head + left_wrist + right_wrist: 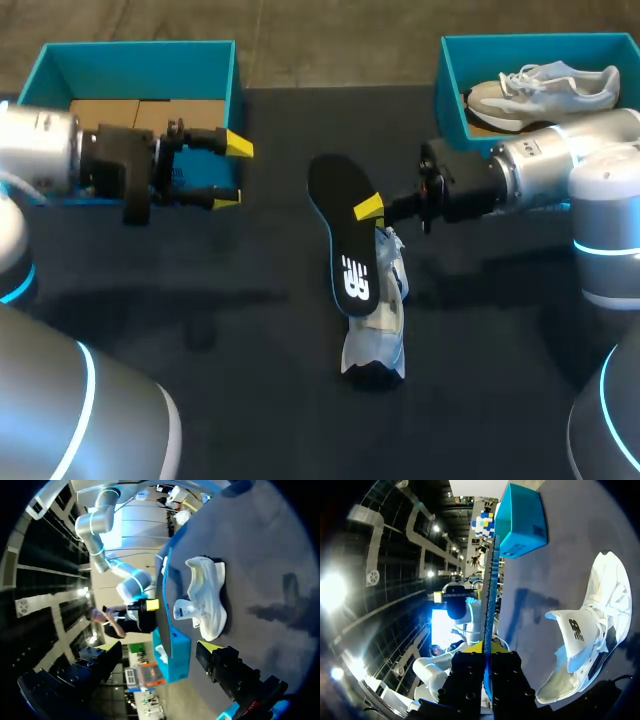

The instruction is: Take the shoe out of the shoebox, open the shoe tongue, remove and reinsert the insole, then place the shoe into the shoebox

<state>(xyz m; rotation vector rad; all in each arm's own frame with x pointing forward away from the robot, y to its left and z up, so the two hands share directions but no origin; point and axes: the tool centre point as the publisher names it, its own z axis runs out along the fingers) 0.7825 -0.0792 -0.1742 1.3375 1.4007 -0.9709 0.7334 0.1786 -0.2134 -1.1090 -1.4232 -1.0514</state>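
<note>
Right tool (372, 212) clamps the insole (338, 200), shoe (386, 322) lying just beside; left tool (232, 172) spread apart.

Insole mark: a white logo is showing on the flat black foam insole (345, 235), just beside the jaws of the right gripper (372, 212); it is a brand mark and is not being spelled out.
Tongue mark: a dark logo is sitting on the raised tongue of the white and pale-blue fabric shoe (585, 645), beside the same jaws.
Box label: a small dark sticker is showing on the teal cardboard shoebox (520, 515) ahead of the jaws, its print too small to read.
</note>
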